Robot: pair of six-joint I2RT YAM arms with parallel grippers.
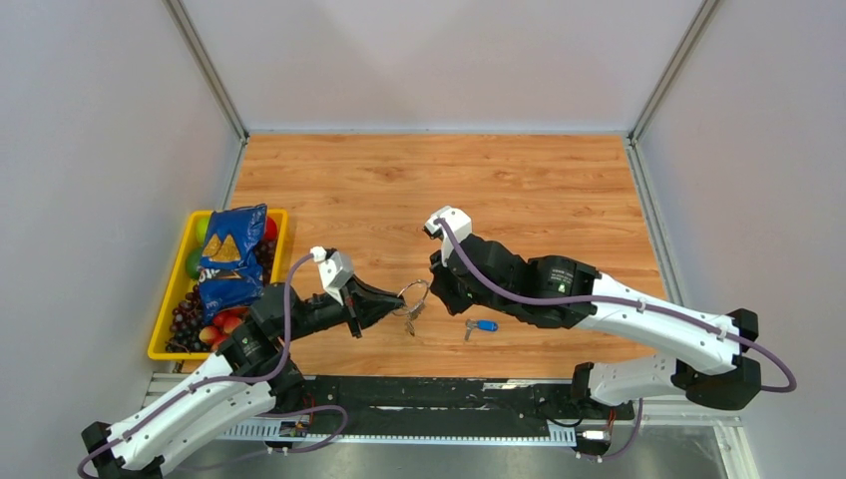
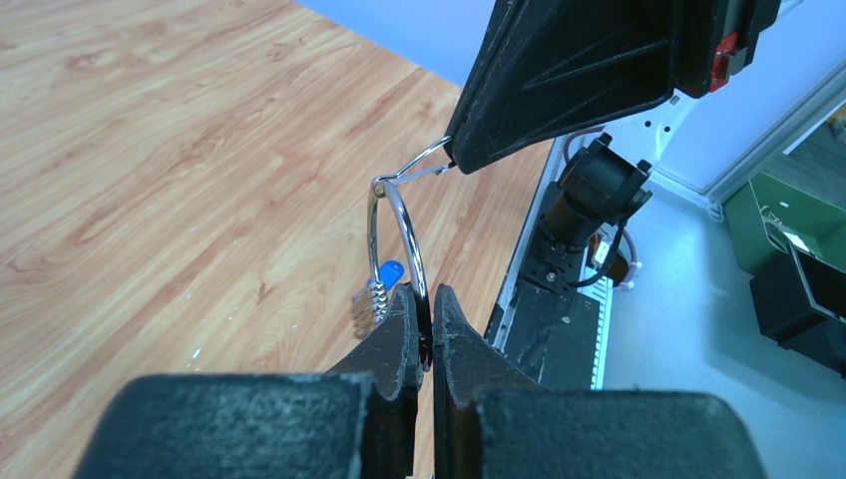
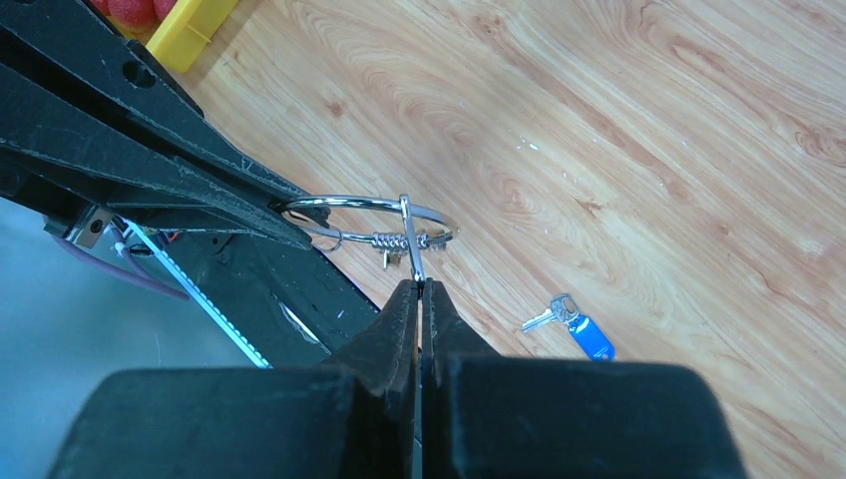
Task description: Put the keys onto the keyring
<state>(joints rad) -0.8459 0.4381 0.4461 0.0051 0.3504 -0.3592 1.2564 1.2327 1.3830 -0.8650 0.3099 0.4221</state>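
The keyring (image 1: 412,295) is a thin silver wire ring held in the air between my two grippers, near the table's front edge. My left gripper (image 1: 391,303) is shut on the ring's rim (image 2: 401,232). A few small silver keys (image 2: 366,305) dangle from the ring. My right gripper (image 1: 435,291) is shut on a thin silver wire loop, seen edge on, whose far end touches the ring (image 3: 339,203). A blue-headed key (image 1: 482,325) lies flat on the wood to the right of the ring, and shows in the right wrist view (image 3: 581,330). No black-headed key is in view.
A yellow tray (image 1: 164,319) at the left table edge holds fruit and a blue snack bag (image 1: 230,257). The black base rail (image 1: 449,394) runs along the near edge just below the grippers. Grey walls enclose the wooden table (image 1: 519,190).
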